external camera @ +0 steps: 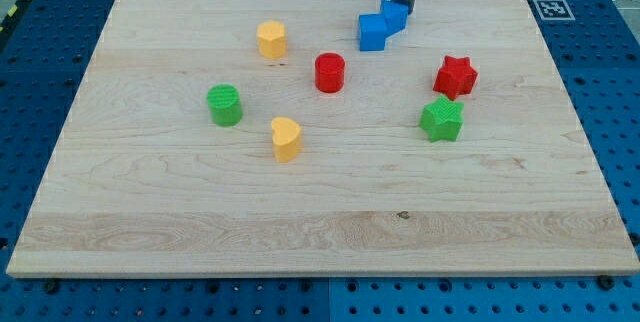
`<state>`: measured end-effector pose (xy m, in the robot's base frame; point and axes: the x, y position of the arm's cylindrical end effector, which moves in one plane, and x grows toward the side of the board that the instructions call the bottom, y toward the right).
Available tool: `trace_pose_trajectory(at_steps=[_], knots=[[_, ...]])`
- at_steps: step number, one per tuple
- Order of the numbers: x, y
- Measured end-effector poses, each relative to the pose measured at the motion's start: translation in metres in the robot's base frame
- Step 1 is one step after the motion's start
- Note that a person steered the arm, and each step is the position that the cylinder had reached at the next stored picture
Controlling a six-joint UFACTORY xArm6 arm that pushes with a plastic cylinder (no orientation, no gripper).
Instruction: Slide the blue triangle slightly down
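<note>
My tip [404, 8] is at the top of the board [300, 232], and it sits right at the top right edge of a blue piece. My tool is just a plain dark rod, so it has nothing that opens or shuts, and it holds nothing; it can only push. Just below my tip and a bit to the view's left is the blue block [373, 32], and a smaller blue block [394, 15] is tucked right under my tip, touching the bigger one. I cannot tell for sure which blue shape is the blue triangle, because both look chunky from here. I think the one right by my tip is the one I should slide. The job looks like it is only just starting: my tip is above the blue pieces, which is a good side to push down from, but the blue pieces are up near the top edge. What is left is a small push toward the view's bottom. Further down from my tip are the red cylinder [330, 72], the red star [455, 77] and the green star [441, 120]. Far off to the view's left are the yellow block [271, 39], the green cylinder [225, 105] and the yellow heart [286, 139].
</note>
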<state>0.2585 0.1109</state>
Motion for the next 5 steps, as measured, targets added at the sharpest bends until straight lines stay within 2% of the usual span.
trace_pose_trajectory(at_steps=[5], knots=[[0.0178,-0.0044]])
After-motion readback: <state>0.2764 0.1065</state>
